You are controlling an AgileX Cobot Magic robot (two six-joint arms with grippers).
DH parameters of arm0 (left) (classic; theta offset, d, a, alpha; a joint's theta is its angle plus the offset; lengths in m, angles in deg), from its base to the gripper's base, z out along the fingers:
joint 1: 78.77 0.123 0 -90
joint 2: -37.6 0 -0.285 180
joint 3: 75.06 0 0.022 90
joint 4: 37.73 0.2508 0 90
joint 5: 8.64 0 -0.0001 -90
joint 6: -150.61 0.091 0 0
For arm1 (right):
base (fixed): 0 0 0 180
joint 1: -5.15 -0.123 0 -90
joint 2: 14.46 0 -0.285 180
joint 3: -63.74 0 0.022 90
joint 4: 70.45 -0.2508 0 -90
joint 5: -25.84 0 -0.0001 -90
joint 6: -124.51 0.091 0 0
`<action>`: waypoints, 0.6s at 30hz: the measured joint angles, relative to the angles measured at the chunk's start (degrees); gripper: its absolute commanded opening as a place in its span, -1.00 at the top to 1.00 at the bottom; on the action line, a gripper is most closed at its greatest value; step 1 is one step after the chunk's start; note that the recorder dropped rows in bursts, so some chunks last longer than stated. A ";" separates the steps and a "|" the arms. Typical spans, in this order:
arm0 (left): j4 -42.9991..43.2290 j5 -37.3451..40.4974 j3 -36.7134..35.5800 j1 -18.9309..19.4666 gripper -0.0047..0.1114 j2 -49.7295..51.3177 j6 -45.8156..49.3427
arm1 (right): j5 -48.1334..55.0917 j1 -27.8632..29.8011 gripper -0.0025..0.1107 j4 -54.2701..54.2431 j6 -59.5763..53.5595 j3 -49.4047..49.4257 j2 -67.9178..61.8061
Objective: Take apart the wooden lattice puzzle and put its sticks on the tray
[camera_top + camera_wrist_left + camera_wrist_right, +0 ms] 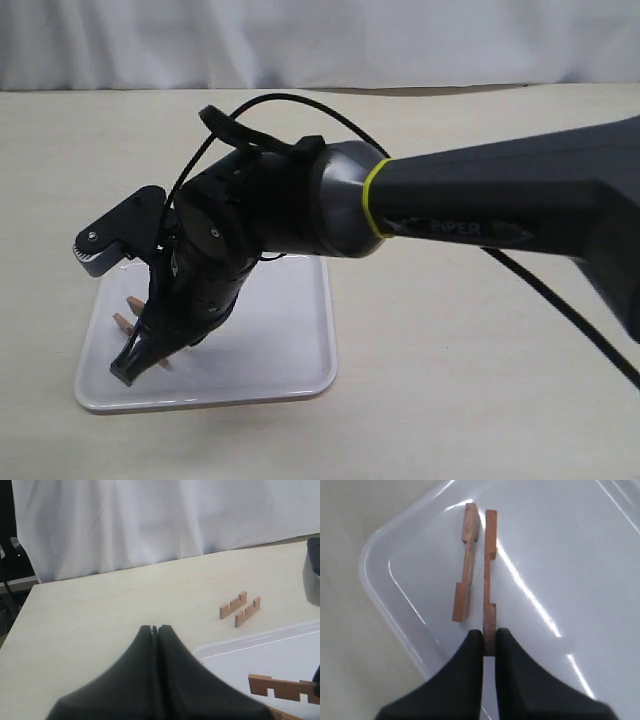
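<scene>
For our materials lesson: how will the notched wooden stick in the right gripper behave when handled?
Probably stiff: the stick juts straight from the fingers without sagging. Thin and small, so likely light. Its flat faces suggest it would slide on the glossy tray, not roll.

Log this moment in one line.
right gripper: shut on held stick, over tray | left gripper: shut, empty | second stick: in tray | two sticks: on table

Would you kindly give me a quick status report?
Left gripper shut, empty. Right gripper shut on one stick over tray. Second stick in tray, two sticks on table. No obstruction visible.
</scene>
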 measured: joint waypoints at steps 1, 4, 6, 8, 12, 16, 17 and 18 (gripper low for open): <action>0.00 0.00 0.00 0.00 0.92 0.00 0.00 | -0.10 0.00 0.69 -0.42 -0.23 0.00 -0.23; 0.00 0.00 0.00 0.00 0.92 0.00 0.00 | -1.12 0.13 0.30 -0.80 -0.47 0.00 -1.55; 0.00 0.00 0.00 0.00 0.92 0.00 0.00 | -2.48 0.13 -0.19 -0.60 -0.47 0.13 -1.82; 0.00 0.00 0.00 0.00 0.92 0.00 0.00 | -3.30 0.13 -0.47 0.81 -0.47 -0.28 -1.92; 0.00 0.00 0.00 0.00 0.92 0.00 0.00 | -4.72 0.25 -0.61 6.77 3.10 -1.51 -1.92; 0.00 0.00 0.00 0.00 0.92 0.00 0.00 | -7.26 2.46 -0.61 13.53 13.39 -3.40 -1.92; 0.00 0.00 0.00 0.00 0.92 0.00 0.00 | -8.22 3.59 -0.61 14.35 15.67 -3.97 -1.92; 0.00 0.00 0.00 0.00 0.92 0.00 0.00 | -9.18 4.84 -0.61 14.94 17.70 -4.48 -1.92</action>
